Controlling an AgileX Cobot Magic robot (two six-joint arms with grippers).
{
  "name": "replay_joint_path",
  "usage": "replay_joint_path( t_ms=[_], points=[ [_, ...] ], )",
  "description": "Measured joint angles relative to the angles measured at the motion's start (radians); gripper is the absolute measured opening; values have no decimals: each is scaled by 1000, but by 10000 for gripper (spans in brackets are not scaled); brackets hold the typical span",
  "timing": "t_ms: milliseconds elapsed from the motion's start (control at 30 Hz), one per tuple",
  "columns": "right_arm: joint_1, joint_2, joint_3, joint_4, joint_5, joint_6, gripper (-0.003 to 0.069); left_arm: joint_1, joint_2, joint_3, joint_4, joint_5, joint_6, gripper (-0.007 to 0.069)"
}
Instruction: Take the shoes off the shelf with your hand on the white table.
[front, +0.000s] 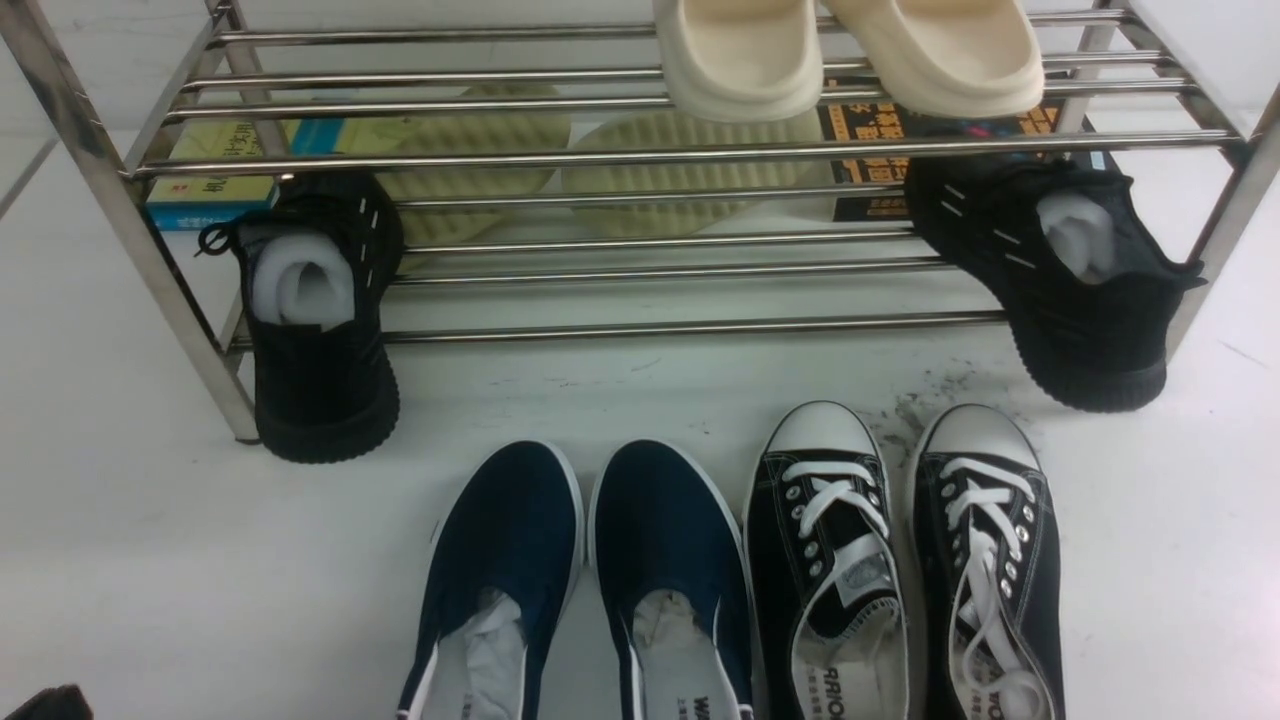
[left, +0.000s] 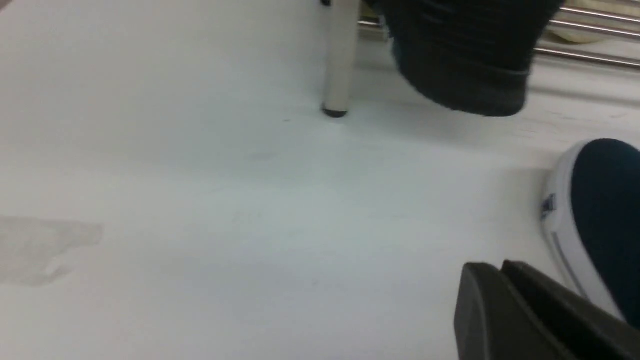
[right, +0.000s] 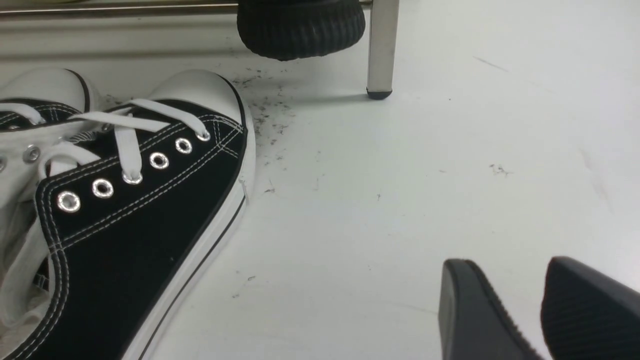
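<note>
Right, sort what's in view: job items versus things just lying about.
Job:
navy slip-ons
steel shelf
white table
left hand
right hand

Lying about:
black lace-ups
black knit sneakers
cream slippers
books

Black knit sneakers (front: 320, 320) block shelf (front: 640, 155) ends; middle apparently open.
</note>
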Motion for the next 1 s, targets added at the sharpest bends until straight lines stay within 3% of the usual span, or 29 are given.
replay_joint_path(
  t_ms=[1000],
  points=[
    [0,0,0,0,0,0,240,0,-8,24,53,-11,-9,81]
  ],
)
